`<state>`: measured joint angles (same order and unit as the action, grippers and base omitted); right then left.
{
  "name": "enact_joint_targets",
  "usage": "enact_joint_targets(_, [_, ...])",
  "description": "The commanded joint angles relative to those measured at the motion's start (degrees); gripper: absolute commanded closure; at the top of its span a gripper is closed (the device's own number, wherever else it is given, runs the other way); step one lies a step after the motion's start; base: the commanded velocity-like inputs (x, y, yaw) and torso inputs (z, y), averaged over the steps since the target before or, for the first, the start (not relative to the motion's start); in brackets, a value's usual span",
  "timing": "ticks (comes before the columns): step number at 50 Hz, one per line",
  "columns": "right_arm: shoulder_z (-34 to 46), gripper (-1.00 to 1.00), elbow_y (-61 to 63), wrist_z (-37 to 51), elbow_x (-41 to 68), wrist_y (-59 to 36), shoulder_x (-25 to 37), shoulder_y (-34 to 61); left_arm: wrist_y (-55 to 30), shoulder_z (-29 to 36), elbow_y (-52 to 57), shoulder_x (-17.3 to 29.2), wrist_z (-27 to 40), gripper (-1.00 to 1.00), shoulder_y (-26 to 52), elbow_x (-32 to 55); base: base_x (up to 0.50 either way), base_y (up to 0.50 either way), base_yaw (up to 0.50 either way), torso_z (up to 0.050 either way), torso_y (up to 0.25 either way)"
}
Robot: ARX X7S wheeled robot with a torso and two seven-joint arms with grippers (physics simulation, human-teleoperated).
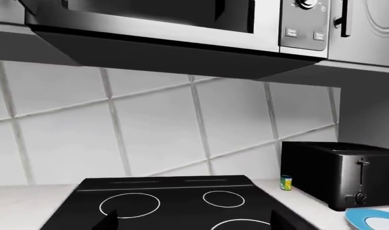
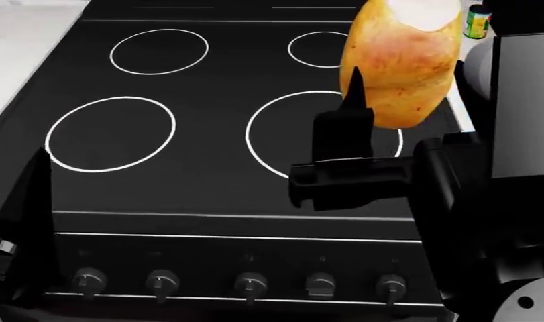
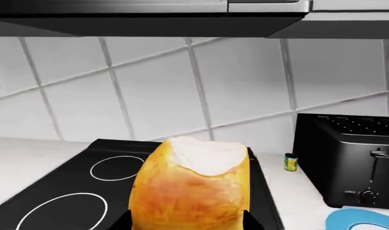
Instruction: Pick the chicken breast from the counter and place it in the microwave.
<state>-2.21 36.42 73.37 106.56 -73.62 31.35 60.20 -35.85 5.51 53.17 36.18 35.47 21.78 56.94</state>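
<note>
The chicken breast (image 2: 402, 67) is golden-orange with a pale end pointing up, held above the black stovetop (image 2: 209, 168). My right gripper (image 2: 392, 90) is shut on it; in the right wrist view the breast (image 3: 191, 187) fills the space between the two dark fingers (image 3: 188, 221). My left gripper (image 1: 194, 221) is open and empty over the stovetop, with the microwave (image 1: 181, 19) above and ahead of it, its door looking closed. The microwave's underside (image 3: 149, 9) shows in the right wrist view. The off-white counter (image 1: 15, 206) flanks the stove.
A black toaster (image 1: 341, 172), a small yellow-green can (image 1: 286, 182) and a blue plate (image 1: 373, 220) sit on the counter right of the stove. The tiled wall (image 1: 162, 129) stands behind. Stove knobs (image 2: 249, 283) line the front panel.
</note>
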Motion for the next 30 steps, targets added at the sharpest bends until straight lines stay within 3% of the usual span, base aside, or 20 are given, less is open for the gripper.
enact_joint_targets(1, [0.8, 1.0, 0.3, -0.4, -0.3, -0.2, 0.4, 0.7, 0.6, -0.1, 0.0, 0.1, 0.1, -1.0, -0.6, -0.1, 0.0, 0.5, 0.0, 0.0, 0.0])
enact_joint_targets(13, [2.1, 1.0, -0.6, 0.0, 0.1, 0.1, 1.6, 3.1, 1.3, 0.7, -0.3, -0.5, 0.1, -1.0, -0.7, -1.1, 0.0, 0.46, 0.0, 0.0, 0.0])
enact_joint_targets(21, [8.7, 1.0, -7.1, 1.7, 2.7, -3.1, 4.3, 22.2, 1.3, 1.3, -1.2, -1.2, 0.1, -1.0, 1.2, -1.1, 0.0, 0.0, 0.0, 0.0, 0.0])
enact_joint_targets(30, [13.5, 1.0, -20.6, -13.9, -12.9, -8.5, 1.0, 41.5, 1.9, 2.4, -2.8, -2.5, -0.8, -1.0, 3.3, -2.2, 0.0, 0.0, 0.0, 0.0, 0.0])
